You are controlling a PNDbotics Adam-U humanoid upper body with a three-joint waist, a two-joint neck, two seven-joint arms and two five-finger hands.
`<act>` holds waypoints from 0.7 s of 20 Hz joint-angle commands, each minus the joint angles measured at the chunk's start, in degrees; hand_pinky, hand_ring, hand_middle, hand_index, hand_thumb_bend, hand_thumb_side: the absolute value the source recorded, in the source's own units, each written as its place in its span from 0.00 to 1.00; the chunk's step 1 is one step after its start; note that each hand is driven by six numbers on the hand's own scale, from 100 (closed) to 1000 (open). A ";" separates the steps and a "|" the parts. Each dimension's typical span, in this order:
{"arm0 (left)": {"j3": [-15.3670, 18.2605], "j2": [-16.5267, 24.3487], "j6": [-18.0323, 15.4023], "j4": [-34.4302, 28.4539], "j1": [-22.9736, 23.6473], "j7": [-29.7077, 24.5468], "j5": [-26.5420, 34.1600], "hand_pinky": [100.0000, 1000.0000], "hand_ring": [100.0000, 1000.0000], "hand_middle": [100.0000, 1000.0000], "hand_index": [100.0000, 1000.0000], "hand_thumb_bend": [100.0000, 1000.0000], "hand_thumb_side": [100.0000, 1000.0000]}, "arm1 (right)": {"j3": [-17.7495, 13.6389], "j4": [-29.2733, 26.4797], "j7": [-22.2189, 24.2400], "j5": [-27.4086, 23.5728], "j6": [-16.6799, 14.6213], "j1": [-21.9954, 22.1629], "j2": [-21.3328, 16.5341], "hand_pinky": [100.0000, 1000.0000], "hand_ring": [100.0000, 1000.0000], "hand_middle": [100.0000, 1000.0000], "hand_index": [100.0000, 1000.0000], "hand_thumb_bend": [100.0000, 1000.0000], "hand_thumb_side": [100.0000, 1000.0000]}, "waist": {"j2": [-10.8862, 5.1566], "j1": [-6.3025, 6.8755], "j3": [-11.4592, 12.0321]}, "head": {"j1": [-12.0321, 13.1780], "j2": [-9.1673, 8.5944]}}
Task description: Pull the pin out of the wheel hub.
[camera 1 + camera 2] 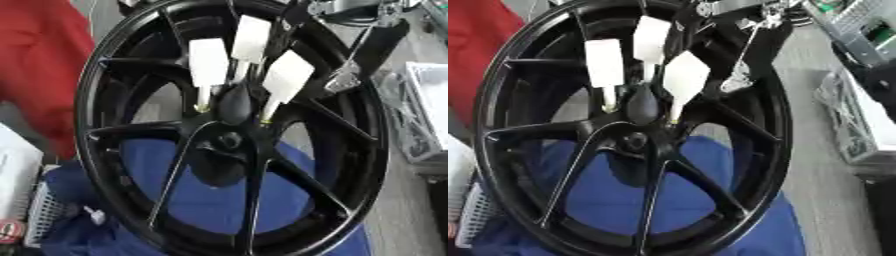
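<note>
A black multi-spoke wheel (175,165) stands tilted and fills both views, its hub (229,141) near the middle. Three pins with thick white blocks stick out just above the hub: a left pin (208,65), a middle pin (251,39) and a right pin (287,76). The outer two have yellowish feet at the hub. My right arm (378,45) reaches in from the upper right, with a silver joint (344,80) over the rim. A dark rounded part covers the foot of the middle pin. My right hand is by the white block of the right pin; black on black hides its grip.
A blue cloth (210,195) lies under the wheel. Someone in red (39,65) stands at the left edge. A white basket (39,215) is at the lower left, and a white tray with clear bags (420,110) at the right. A grey crate (859,22) sits upper right.
</note>
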 commanded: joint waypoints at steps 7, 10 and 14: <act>0.93 1.46 0.13 -0.99 -0.80 0.10 0.56 0.86 0.76 0.77 0.82 0.26 0.78 | -0.27 -1.24 -1.24 -0.37 -0.11 -0.05 -1.39 0.80 0.71 0.64 0.76 0.34 0.06 | -1.02 0.26 0.07 | 0.34 0.11; 0.90 1.46 0.11 -1.02 -0.80 0.09 0.60 0.86 0.76 0.77 0.82 0.26 0.78 | -0.09 -1.59 -1.78 0.09 -0.24 0.34 -1.54 0.79 0.70 0.62 0.75 0.30 0.05 | -1.03 0.25 0.11 | 0.41 0.09; 0.92 1.45 0.10 -1.02 -0.78 0.09 0.68 0.86 0.76 0.77 0.82 0.25 0.79 | -0.09 -2.00 -3.14 -0.25 -0.04 0.80 -1.68 0.78 0.68 0.58 0.71 0.24 0.06 | -1.06 0.26 0.06 | 0.52 0.11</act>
